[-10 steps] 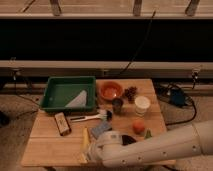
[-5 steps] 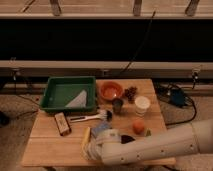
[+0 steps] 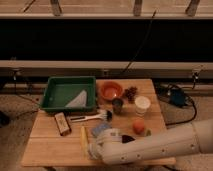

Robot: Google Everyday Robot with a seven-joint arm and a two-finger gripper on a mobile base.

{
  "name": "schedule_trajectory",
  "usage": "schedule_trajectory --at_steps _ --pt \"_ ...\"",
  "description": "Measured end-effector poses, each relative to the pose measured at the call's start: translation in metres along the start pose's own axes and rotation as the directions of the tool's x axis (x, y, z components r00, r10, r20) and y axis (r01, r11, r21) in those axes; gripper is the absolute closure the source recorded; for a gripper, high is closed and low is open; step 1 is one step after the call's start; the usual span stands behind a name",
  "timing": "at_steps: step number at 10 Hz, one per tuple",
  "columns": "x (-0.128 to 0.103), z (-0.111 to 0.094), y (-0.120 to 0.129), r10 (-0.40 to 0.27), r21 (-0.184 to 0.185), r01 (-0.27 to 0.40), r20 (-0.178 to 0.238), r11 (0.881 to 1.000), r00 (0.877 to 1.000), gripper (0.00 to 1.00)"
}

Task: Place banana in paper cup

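Although the pincer point(image 3: 92, 150) is pressed together at the banana point(image 3: 83, 135), the fruit lies on the counter point(image 3: 50, 150); lift and transfer to the paper cup point(image 3: 142, 105) remain.

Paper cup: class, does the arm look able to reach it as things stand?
Probably yes: the gripper sits beside the banana at the front, and nothing covers the paper cup.
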Motion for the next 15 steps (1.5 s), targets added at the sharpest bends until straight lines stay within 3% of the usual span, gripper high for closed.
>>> schedule_trajectory --at_steps 4,9,15 --pt "0.006 -0.038 -0.020 0.018 -0.003 -0.018 0.047 1.000 0.999 0.92" --pt "0.012 -0.069 -0.040 0.055 0.000 -0.055 0.093 0.998 0.994 0.92" --pt "0.037 -0.096 -0.079 0.134 0.018 -0.136 0.104 0.990 0.986 0.92"
